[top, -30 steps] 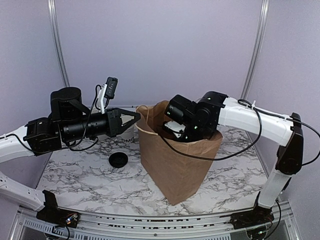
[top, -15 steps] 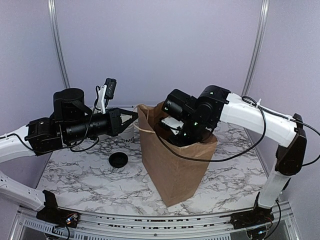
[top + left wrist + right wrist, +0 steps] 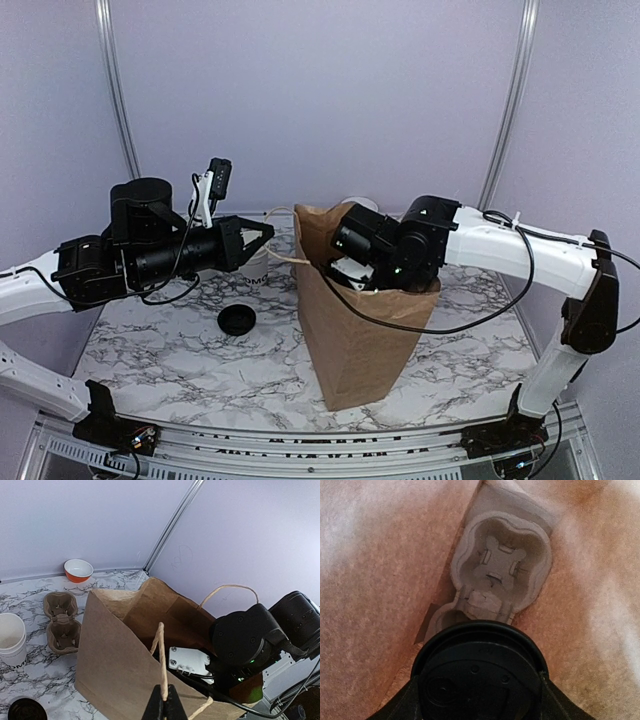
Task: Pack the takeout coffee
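Inside the brown paper bag [image 3: 355, 330], the right pincer [image 3: 479, 697] clasps the takeout coffee [image 3: 479, 670] on both sides of its black lid, over a pulp cup carrier [image 3: 501, 570], while the left pincer [image 3: 163, 703], pressed together, pinches the bag's twine handle [image 3: 162, 655].

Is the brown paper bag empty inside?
No: the right wrist view shows a pulp cup carrier lying at the bottom of the bag, below the black lid of the takeout coffee.
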Motion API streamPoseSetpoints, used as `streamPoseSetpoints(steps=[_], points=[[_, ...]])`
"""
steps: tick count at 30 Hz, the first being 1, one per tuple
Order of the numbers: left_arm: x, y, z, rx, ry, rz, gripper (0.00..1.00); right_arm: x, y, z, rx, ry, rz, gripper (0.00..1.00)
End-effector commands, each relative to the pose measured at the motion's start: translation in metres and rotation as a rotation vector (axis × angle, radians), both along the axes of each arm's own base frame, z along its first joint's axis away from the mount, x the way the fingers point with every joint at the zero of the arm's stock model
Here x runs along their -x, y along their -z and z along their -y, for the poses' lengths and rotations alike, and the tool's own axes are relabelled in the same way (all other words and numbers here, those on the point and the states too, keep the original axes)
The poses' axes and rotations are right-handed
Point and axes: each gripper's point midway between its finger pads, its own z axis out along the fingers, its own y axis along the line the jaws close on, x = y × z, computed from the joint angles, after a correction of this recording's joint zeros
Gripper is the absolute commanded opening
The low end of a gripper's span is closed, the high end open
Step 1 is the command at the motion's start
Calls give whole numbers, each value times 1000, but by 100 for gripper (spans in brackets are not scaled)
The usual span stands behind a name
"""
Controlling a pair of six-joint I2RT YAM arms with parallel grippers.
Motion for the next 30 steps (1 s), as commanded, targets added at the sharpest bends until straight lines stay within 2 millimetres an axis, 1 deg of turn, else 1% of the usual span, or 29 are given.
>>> streamPoseSetpoints(steps=[1,5,7,10,13,23,28,30], points=[[-3,-2,-3,-4,-25,-2,0,3,-4,-5,-29,-1,-5,54],[-3,-2,-4,-4,-24,0,0,3,0,-7,-22,-5,-14,55],[-3,-3,-3,-2,-21,1,0,3,0,-8,-21,-7,-13,55],[-2,-3,-3,-3,-18,3,0,1,-6,-10,-26,-5,-2,58],[-2,-4,-4,-2,-15,8,0,-1,-13,-12,-31,-7,10,63],[-1,-6,-3,2,-10,16,0,-1,-25,-17,-20,-17,17,78],[-1,-7,-2,2,-6,19,0,0,-31,-16,-18,-14,21,82],[-1,-6,-1,2,-3,17,0,0,-30,-14,-9,-14,15,83]])
